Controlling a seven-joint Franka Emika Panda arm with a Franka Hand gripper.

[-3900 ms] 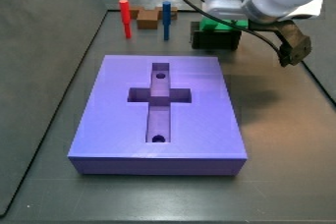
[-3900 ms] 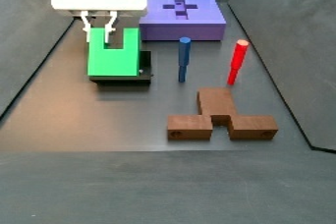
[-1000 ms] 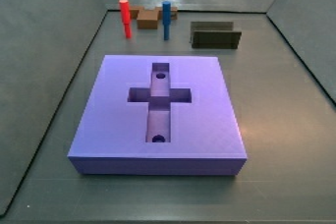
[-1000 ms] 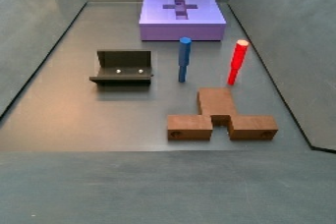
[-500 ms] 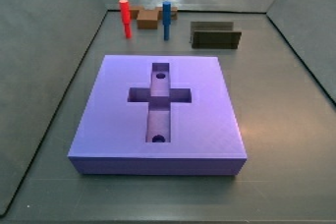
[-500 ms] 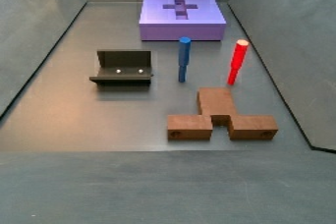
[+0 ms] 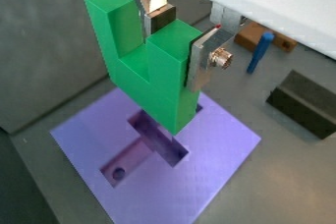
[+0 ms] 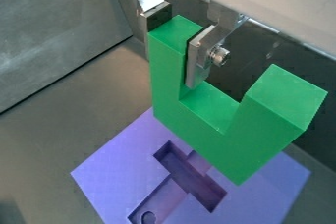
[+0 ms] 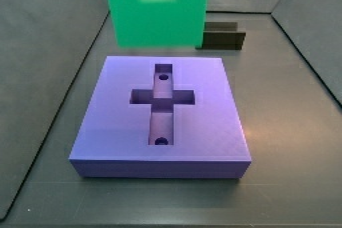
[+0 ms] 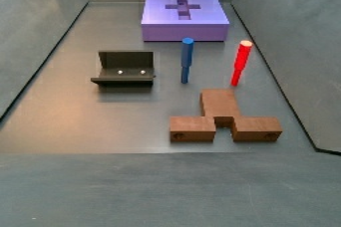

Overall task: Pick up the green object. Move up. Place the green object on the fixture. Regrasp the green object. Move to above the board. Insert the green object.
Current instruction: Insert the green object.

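The green object [image 7: 151, 61], a blocky U-shaped piece, hangs in the air above the board [image 7: 210, 164], clear of its surface. In a side view the green object [image 9: 158, 10] covers the things behind the board's [image 9: 163, 107] far edge, leaving only part of the fixture [image 9: 227, 38] showing. Beyond the board [image 10: 185, 16], a blue peg [image 10: 186, 60], a red peg [image 10: 241, 63] and a brown block [image 10: 224, 119] stand on the floor near the fixture [image 10: 126, 69]. The piece's arms point up, away from the cross-shaped recess [image 8: 184, 174]. The gripper [image 8: 178, 36] is clamped on one arm, which fills the gap between its silver fingers [image 8: 201, 53].
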